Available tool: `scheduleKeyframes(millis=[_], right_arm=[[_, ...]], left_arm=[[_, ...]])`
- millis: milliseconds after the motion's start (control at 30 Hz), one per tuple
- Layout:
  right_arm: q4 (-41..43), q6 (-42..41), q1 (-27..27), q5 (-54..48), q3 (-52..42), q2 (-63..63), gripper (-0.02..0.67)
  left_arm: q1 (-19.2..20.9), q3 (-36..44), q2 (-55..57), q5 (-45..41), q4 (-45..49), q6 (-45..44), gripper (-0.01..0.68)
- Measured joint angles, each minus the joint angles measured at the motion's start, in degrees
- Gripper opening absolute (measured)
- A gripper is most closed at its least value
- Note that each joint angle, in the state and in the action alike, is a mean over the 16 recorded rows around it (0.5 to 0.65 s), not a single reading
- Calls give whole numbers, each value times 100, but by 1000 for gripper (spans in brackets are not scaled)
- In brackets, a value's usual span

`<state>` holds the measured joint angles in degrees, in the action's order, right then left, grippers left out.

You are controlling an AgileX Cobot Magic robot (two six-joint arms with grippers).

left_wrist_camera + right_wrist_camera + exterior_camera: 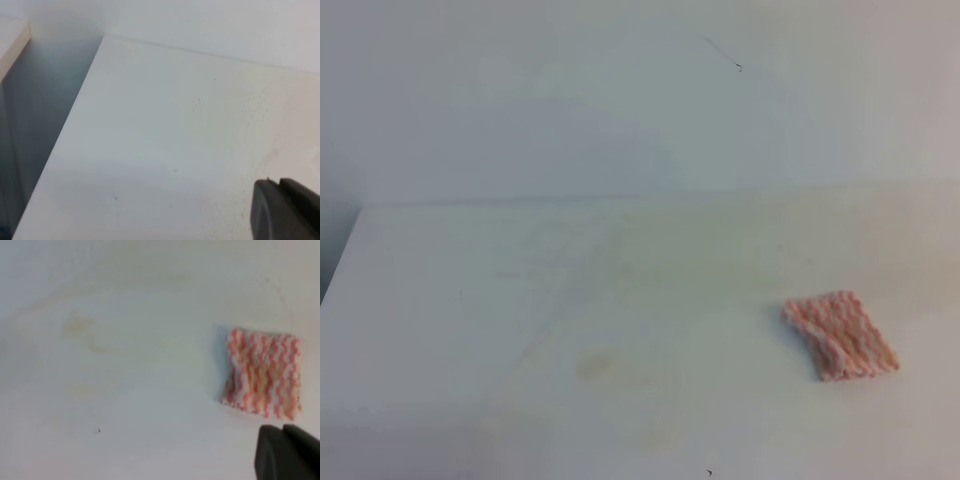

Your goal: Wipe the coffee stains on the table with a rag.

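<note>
- Exterior high view: the table (470, 300) fills the lower half of the frame, with a pale wall above it and a dark gap at the far left edge.
- The rag (840, 335), pink and white in wavy stripes, lies flat at the lower right of the frame, turned a little askew, with a fold or ridge along its left side.
- The stains (593, 365) show as a faint yellowish blotch at lower centre, well apart from the rag and to its left; paler smears trail around it.
- No arm or gripper appears in this view.
- Left wrist view: bare tabletop runs from the upper middle to the bottom, its left edge dropping into a dark bluish gap.
- The left gripper (286, 210) shows only as a dark tip in the lower right corner; two dark parts lie close together with a thin seam between them, but I cannot tell whether the jaws are open or closed.
- Right wrist view: the rag (262, 374) lies at the right of the frame, flat on the table (165, 430).
- The stains (77, 326) sit at upper left, with a second faint patch lower down, well apart from the rag.
- The right gripper (287, 452) pokes in at the lower right corner, just below the rag and not touching it; its jaws are closed together on nothing.
</note>
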<state>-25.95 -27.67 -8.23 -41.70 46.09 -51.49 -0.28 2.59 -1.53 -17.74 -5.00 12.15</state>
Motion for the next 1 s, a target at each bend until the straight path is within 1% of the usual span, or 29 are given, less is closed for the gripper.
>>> scheduleKeyframes(millis=[133,300,467,633,800,1000], right_arm=[[134,-114,18,338,-115,487,-3],[306,-197,188,1256,-610,1498,-3],[442,-264,490,2255,-1494,2669,-3],[421,-204,912,3009,-2660,3714,-3],[290,-127,1275,3192,-3700,4507,-3],[155,-70,1525,3035,-4431,5045,-3]], left_arm=[[0,0,0,0,0,0,1],[0,0,0,0,0,0,1],[0,0,0,0,0,0,1],[0,0,0,0,0,0,1],[0,0,0,0,0,0,1],[0,0,0,0,0,0,1]])
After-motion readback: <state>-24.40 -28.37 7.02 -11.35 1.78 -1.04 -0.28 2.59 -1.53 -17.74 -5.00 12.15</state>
